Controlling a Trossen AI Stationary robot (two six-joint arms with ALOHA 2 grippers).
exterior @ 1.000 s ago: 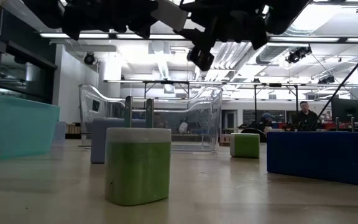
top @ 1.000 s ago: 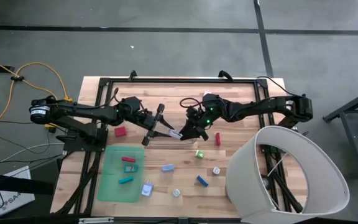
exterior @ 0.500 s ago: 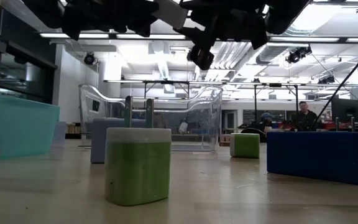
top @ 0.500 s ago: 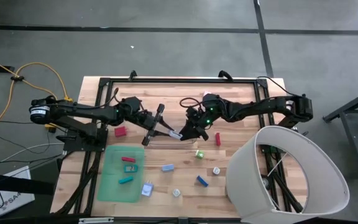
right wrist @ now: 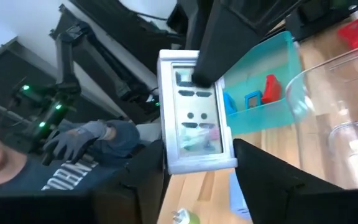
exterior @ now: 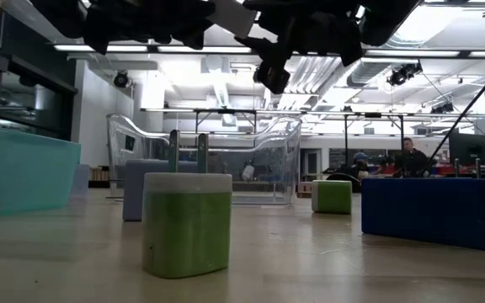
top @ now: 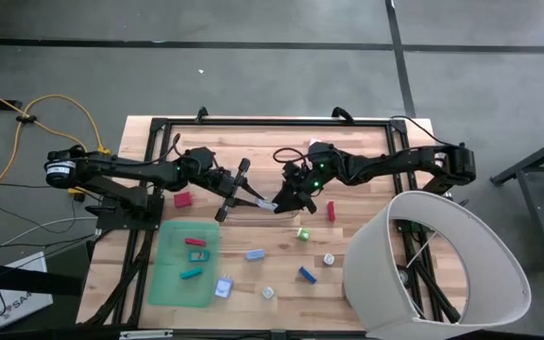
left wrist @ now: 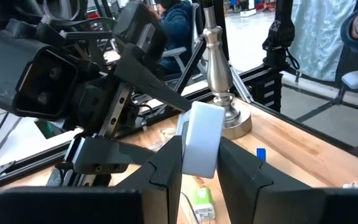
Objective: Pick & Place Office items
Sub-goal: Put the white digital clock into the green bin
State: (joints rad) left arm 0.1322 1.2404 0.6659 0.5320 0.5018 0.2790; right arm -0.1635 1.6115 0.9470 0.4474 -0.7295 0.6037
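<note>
One item: white flat piece (left wrist: 201, 140), held mid-air above the tabletop (top: 366, 184)
Left hand (left wrist: 197, 163): clenched on white flat piece
Right hand (right wrist: 194, 163): fingers apart around it

White item (left wrist: 201, 140), green bin (top: 173, 274), blue block (exterior: 428, 210).

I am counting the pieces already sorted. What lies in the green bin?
In the green bin lie a red block, a teal frame-shaped piece and a teal bar. A small blue and white piece sits at its edge. Nothing covers the bin.
</note>
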